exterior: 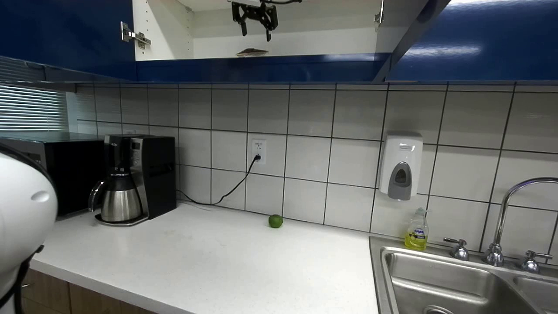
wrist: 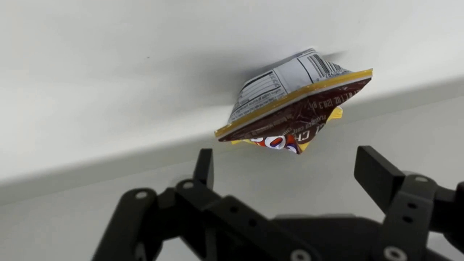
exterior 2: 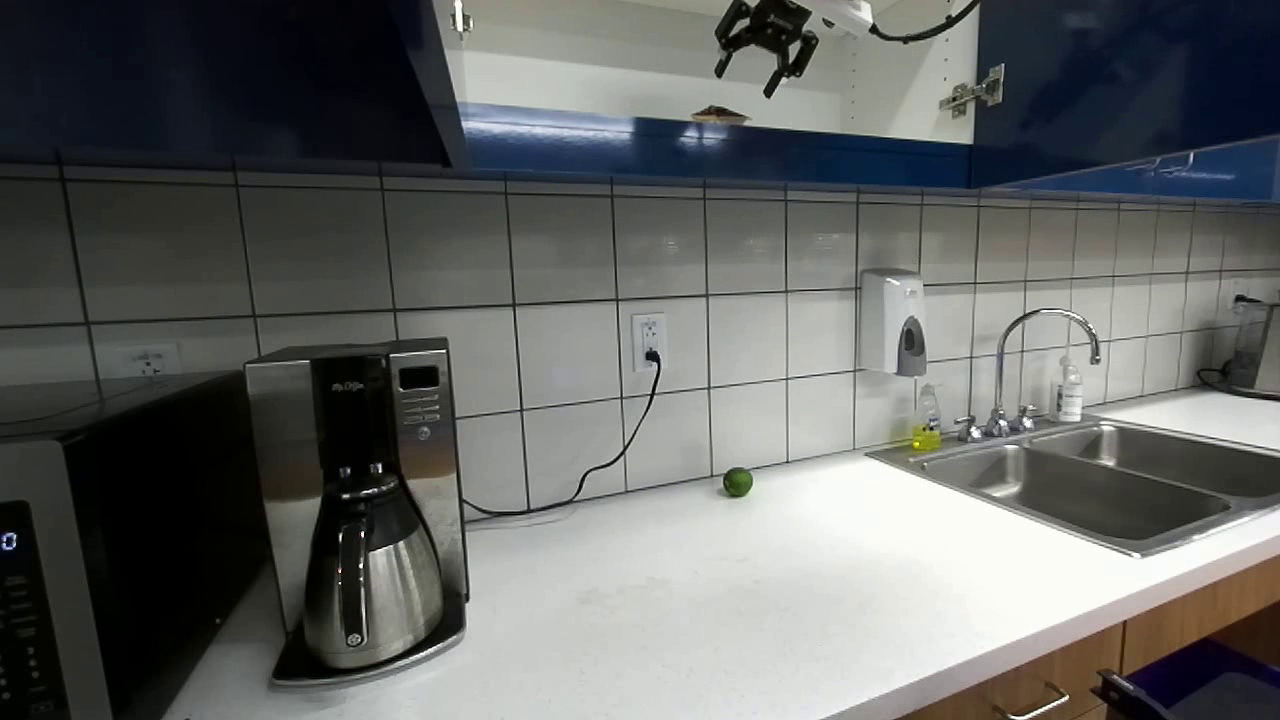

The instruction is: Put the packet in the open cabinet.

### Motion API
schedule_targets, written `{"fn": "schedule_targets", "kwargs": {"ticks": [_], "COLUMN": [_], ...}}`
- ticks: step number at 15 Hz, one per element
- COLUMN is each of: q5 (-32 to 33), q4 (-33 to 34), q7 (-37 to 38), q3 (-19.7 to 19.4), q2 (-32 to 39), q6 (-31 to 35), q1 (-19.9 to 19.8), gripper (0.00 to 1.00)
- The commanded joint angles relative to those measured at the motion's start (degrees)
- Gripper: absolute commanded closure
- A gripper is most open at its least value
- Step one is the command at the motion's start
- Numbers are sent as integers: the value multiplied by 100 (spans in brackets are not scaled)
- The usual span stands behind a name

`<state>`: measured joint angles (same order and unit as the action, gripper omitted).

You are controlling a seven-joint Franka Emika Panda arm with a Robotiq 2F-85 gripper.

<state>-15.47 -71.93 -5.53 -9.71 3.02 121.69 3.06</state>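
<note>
arm shell (exterior: pixel 24 218): smooth white, rounded, oval dimple (exterior: pixel 40 196), black edging (exterior: pixel 22 158) | gripper (wrist: pixel 284 166): black, angular links (wrist: pixel 221 206), pale round screw heads (wrist: pixel 395 253), blocky fingertips (wrist: pixel 205 165) | cable (exterior 2: pixel 908 39): black, thin

packet (wrist: pixel 291 103) 1 | open cabinet (exterior: pixel 314 37) 1 | gripper (exterior: pixel 256 37) 1 | basins (exterior 2: pixel 1085 498) 2 | faucet handles (exterior: pixel 460 251) 2

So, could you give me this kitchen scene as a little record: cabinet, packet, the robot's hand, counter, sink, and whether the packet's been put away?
Cabinet: open, white inside, above the counter
Packet: resting inside the cabinet, not held
Hand: open, above the packet, apart from it
On the counter: coffee maker, small green round object
Sink: bottle of yellow liquid at its back edge
Put away: looks done, as the packet lies inside, free of the hand
</note>
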Motion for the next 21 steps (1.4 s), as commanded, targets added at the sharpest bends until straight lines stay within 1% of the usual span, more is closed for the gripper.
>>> {"fn": "schedule_targets", "kwargs": {"ticks": [1,7,9,11,13,14,17,21], "q5": [-30,64,172,299,537,620,778,902], "q4": [-371,-1159,-1456,-1767,-2064,-2143,-2512,-3020], "q7": [-29,-85,-68,-77,-16,-4,-19,-8], "q3": [16,31,43,67,124,296,395,515], "q2": [-384,-1124,-1438,-1784,-2140,-2268,-2684,-3016], "q6": [18,-98,-272,-568,-1010,-1297,-1960,-2608], "q1": [19,43,36,29,14,-173,-173,-160], "gripper": [0,0,0,0,0,0,0,0]}}
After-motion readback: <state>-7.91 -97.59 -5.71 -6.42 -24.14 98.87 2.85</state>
